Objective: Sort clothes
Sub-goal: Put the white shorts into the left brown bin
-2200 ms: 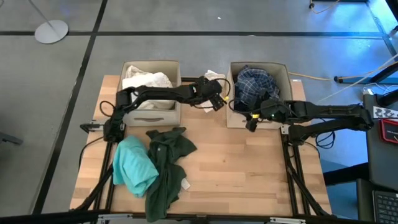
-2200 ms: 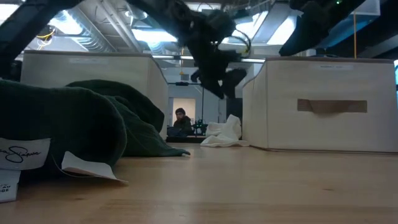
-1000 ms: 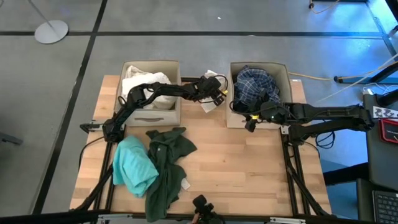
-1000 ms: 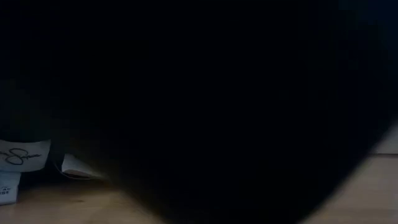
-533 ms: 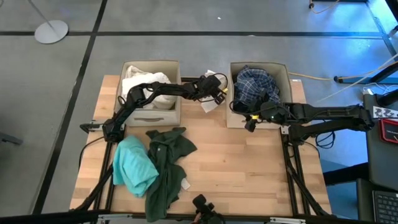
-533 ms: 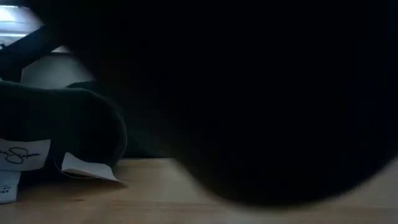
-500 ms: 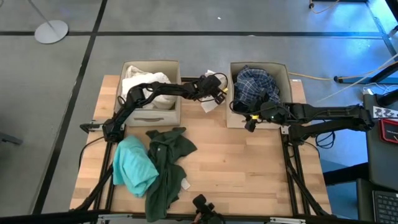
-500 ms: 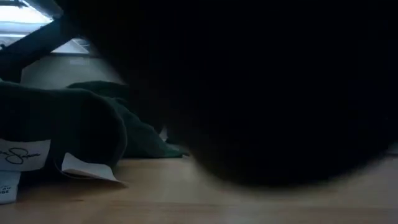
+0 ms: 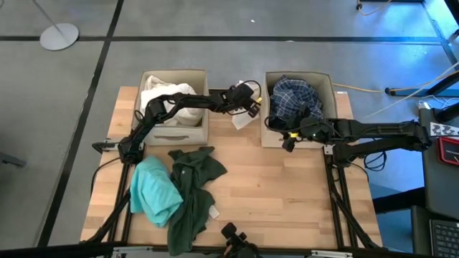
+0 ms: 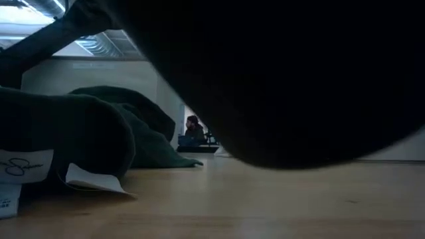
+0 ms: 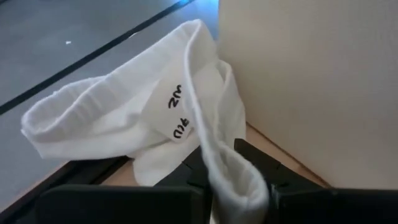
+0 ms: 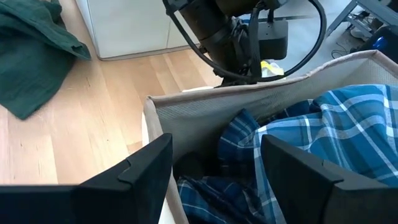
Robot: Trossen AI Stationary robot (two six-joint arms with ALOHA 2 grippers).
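Observation:
A white garment (image 11: 124, 118) lies on the table between the two beige boxes, against the right box's wall (image 11: 311, 81). My left gripper (image 9: 249, 102) reaches past the left box (image 9: 176, 130) and is nearly shut on the white garment. White clothes (image 9: 168, 93) fill the left box. A blue plaid shirt (image 9: 294, 100) lies in the right box (image 9: 264, 107). My right gripper (image 9: 289, 137) stands open over that box's near wall, with the shirt (image 12: 311, 137) beyond its fingers. A teal garment (image 9: 153, 190) and a dark green one (image 9: 192, 183) lie at the near left. My left gripper pinches a folded band along the white garment's edge (image 11: 233, 180) between its two fingers. The fingers slant down at it from the table's left side. From the hold the band runs away from the fingers, and the rest of the garment (image 11: 81, 124) lies slack on the table.
A dark thing (image 9: 233, 235) stands at the table's near edge, and a dark shape (image 10: 299, 79) close to the low camera covers most of that view. The dark green garment (image 10: 73, 139) fills its left side. A person (image 10: 193, 129) sits far behind the table.
The dark shape in front of the low camera has drawn off toward the right, uncovering the dark green garment, the left box and the room behind.

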